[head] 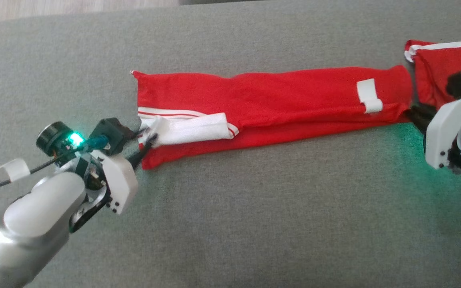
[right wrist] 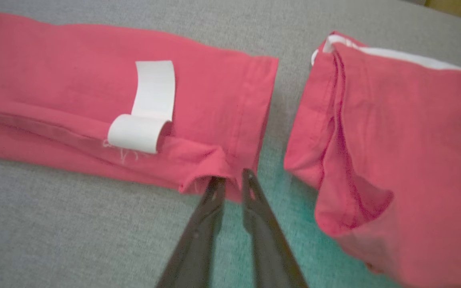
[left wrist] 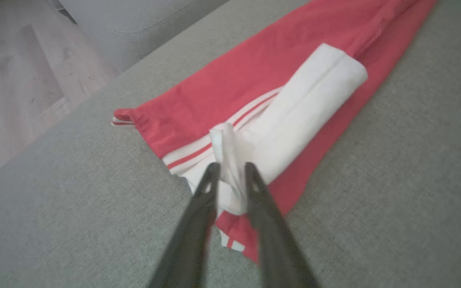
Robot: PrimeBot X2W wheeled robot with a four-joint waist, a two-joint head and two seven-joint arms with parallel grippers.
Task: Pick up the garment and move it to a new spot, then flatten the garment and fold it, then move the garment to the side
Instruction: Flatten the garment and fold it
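From my station I see the left gripper [head: 149, 141] at the left end of the garment [head: 294, 92], low over the grey upholstered surface [head: 254, 208], its pale forearm [head: 34, 212] reaching in from the lower left corner of the head view. In its wrist view the two dark fingers [left wrist: 210, 180] stand close together with a bunched-up fold of the white panel [left wrist: 314, 92] between them, and that gripper is opening, letting go of the garment's white part. A strip of wooden floor [left wrist: 14, 80] shows beyond the surface's edge. The garment itself is red with white stripes, folded lengthwise into a long narrow band that runs left to right across the middle of the surface and lies mostly flat. Further right, a small curled white tag [head: 368, 96] sits on the red cloth near the band's right end. The right gripper [right wrist: 230, 176] is at that end's lower corner, its fingertips touching a puckered bit of the red hem; the fingers are nearly together, but I cannot tell whether they actually clamp the cloth. A green glow [head: 406, 132] falls on the surface just below it. To the right, apart from the band, lies a second red piece [head: 434, 68] with a white edge, partly behind the right wrist.
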